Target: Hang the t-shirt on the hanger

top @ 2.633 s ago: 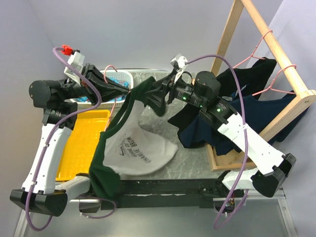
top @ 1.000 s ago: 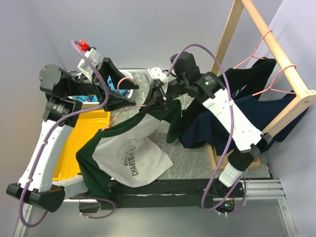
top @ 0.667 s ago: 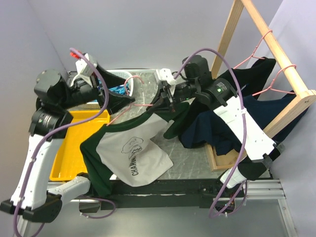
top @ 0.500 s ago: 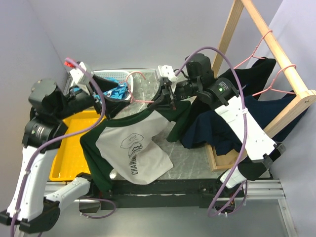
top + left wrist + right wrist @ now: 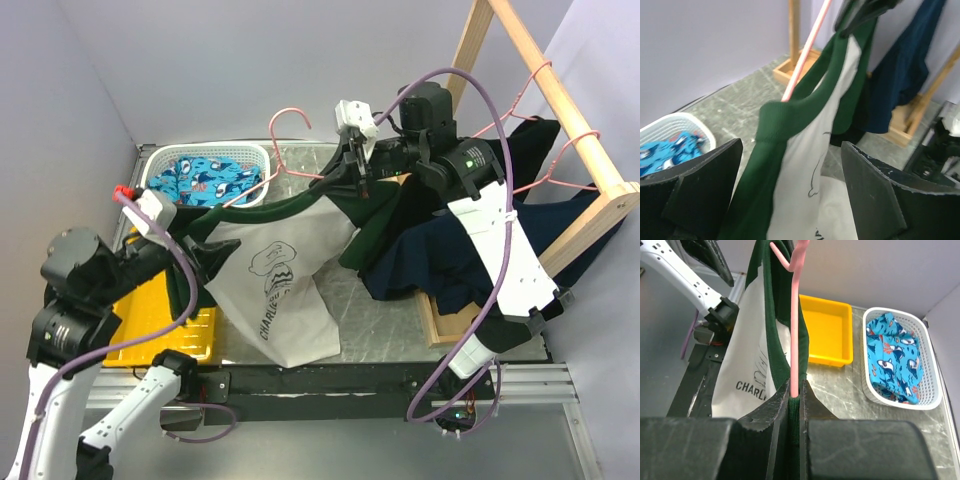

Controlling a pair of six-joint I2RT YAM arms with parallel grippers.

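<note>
The t-shirt [image 5: 285,290], off-white in front with dark green sleeves and collar, hangs on the pink wire hanger [image 5: 290,118] above the table. My right gripper [image 5: 358,165] is shut on the hanger wire together with the green collar; in the right wrist view the hanger [image 5: 795,315] rises straight out of the gripper's [image 5: 795,397] closed jaws, with the t-shirt [image 5: 747,355] draped to the left. My left gripper [image 5: 205,262] stands wide open by the shirt's left sleeve. In the left wrist view the t-shirt [image 5: 805,165] hangs ahead, between the spread fingers [image 5: 695,190], touching neither.
A white basket [image 5: 160,160] holding blue patterned cloth sits at the back left. A yellow tray [image 5: 150,320] lies under my left arm. The wooden rack [image 5: 560,120] on the right carries navy and black garments [image 5: 470,250] on pink hangers.
My left gripper let go of the shirt and drew back toward the near left. My right gripper closed on hanger and shirt and rose a little.
</note>
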